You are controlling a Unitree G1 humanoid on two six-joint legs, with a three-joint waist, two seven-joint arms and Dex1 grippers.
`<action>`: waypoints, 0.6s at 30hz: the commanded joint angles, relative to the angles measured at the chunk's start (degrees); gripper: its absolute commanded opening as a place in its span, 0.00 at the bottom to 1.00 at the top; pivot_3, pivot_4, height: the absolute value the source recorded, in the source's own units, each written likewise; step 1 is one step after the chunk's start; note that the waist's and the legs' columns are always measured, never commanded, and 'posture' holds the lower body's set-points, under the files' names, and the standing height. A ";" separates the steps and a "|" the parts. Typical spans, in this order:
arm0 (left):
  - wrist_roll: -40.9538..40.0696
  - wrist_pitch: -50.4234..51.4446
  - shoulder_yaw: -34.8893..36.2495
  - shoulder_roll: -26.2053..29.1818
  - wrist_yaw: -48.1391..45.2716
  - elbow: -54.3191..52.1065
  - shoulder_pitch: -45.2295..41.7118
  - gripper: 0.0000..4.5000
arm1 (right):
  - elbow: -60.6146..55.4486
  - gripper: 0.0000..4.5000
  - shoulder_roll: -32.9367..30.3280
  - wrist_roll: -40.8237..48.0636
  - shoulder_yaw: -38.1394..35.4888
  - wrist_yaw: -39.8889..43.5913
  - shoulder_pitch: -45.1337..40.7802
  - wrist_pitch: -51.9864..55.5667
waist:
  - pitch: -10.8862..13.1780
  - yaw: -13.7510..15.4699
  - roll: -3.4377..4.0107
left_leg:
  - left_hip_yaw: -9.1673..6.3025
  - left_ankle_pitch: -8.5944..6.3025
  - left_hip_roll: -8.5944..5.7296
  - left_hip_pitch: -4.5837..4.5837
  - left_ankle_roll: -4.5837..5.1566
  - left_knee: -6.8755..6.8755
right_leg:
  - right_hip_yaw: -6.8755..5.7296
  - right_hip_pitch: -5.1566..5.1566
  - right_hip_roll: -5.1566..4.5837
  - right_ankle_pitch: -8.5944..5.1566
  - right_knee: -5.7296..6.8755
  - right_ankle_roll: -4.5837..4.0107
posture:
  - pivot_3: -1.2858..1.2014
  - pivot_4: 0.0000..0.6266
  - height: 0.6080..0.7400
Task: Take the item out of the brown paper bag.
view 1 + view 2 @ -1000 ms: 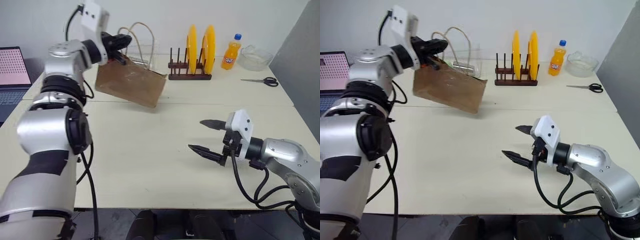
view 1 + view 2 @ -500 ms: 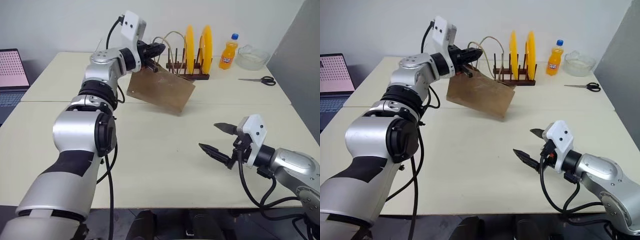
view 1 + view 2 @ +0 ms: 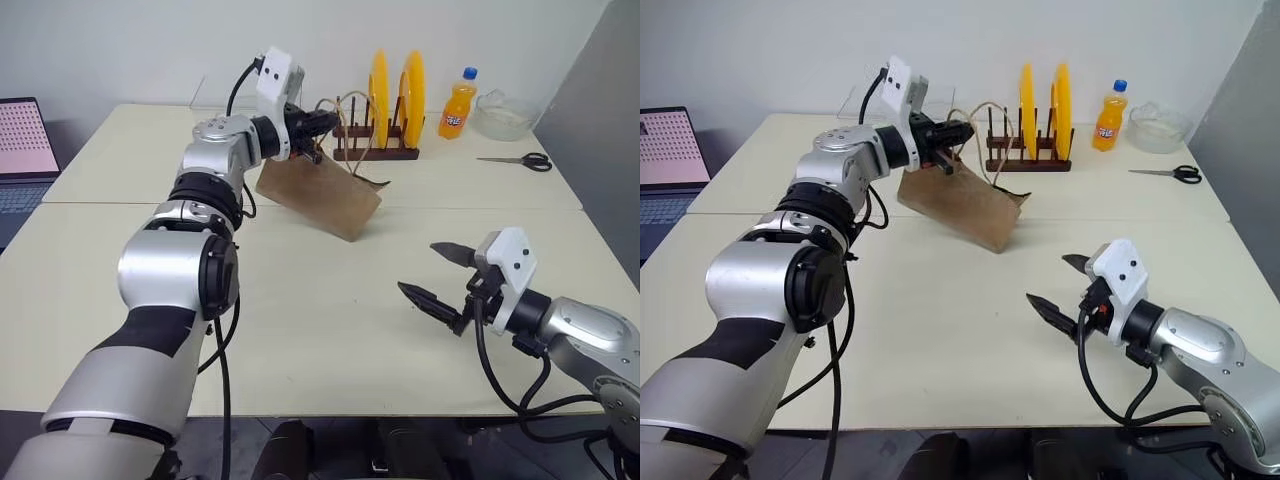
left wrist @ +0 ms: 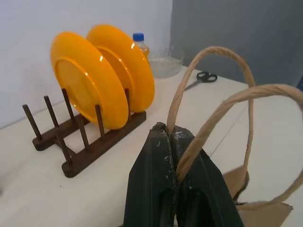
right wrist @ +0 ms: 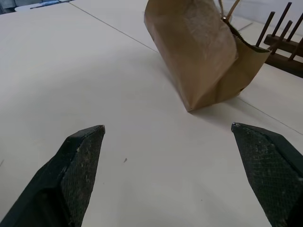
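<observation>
Left gripper (image 3: 962, 133) clamped tight on the cord handles (image 4: 208, 104) of the bag (image 3: 318, 195). Bag hanging tilted, one bottom corner touching the tabletop (image 3: 300, 300), just in front of the plate rack (image 3: 375, 152). Item hidden, cannot tell where. Right gripper (image 3: 432, 275) spread wide and empty, low over the tabletop, well apart from the bag. Orange bottle (image 3: 460, 105), glass bowl (image 3: 506, 115) and scissors (image 3: 520, 161) at the far edge.

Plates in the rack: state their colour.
Both plates standing in the dark wooden rack are plain orange-yellow, no pattern; the left wrist view shows them best.
</observation>
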 commanded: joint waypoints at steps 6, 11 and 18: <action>-0.56 2.26 -1.73 1.58 -4.07 -5.71 0.68 0.01 | -0.63 1.00 -0.07 0.64 -0.92 -0.02 -1.20 -0.70 | 0.00 0.04 0.00 | 0.01 0.00 0.00 0.00 0.00 0.00 | 0.01 0.00 0.00 0.03 0.00 -0.05 | 0.52 0.24 1.00; -0.46 4.32 -2.77 1.63 -4.91 -7.60 1.56 0.01 | -0.07 1.00 -0.09 0.30 -0.77 0.27 -1.63 -1.10 | 0.00 0.04 0.00 | 0.00 0.00 0.00 0.00 0.00 0.00 | 0.01 0.00 0.00 0.03 0.00 -0.05 | 0.52 0.24 1.00; 0.20 7.82 -4.25 2.89 -2.93 -9.81 2.10 0.01 | 0.26 1.00 1.40 -0.17 -0.84 0.90 -2.47 -4.43 | 0.00 0.03 0.00 | 0.00 0.00 0.00 0.02 0.01 0.00 | 0.02 0.00 0.01 0.03 0.01 -0.05 | 0.52 0.24 1.00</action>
